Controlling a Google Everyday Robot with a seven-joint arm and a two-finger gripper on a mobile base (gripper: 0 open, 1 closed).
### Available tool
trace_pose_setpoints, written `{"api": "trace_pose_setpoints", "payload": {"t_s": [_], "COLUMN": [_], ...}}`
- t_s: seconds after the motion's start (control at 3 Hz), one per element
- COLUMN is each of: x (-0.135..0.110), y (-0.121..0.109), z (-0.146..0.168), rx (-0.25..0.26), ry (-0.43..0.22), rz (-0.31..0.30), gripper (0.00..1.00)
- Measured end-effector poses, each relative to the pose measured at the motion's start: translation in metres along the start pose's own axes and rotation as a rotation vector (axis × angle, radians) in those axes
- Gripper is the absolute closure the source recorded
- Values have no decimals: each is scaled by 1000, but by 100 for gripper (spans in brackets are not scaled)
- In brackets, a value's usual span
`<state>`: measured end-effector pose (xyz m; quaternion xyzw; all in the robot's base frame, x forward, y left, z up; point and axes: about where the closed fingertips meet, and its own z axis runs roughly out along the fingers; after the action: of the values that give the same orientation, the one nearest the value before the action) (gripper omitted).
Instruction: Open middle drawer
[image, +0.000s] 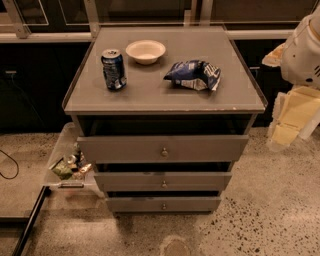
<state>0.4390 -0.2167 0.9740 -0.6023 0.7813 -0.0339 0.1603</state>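
A grey cabinet (165, 90) stands in the middle of the camera view with three stacked grey drawers. The middle drawer (200, 180) has a flat plain front and a small round metal knob (164, 184) at its centre. A dark gap shows above its front, and its inside is hidden. The taller top drawer (120, 148) is above it and the narrow bottom drawer (135, 204) is below it. My gripper (292, 117), cream-yellow under a white arm housing (302, 50), hangs at the right edge, well to the right of the drawers and touching nothing.
On the cabinet top stand a blue soda can (114, 69), a white bowl (145, 51) and a crumpled blue chip bag (194, 75). A clear bin (59, 150) with small trash sits on the floor at the cabinet's left. Speckled floor lies in front.
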Motion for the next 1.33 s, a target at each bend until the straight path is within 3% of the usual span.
{"api": "trace_pose_setpoints", "payload": {"t_s": [0.33, 0.67, 1.33], "x": [0, 5, 18], "y": [0, 8, 35], "z": [0, 24, 132], "rx": [0, -22, -104], "ry": [0, -3, -63], "rz": [0, 28, 40], "gripper": [0, 0, 0]}}
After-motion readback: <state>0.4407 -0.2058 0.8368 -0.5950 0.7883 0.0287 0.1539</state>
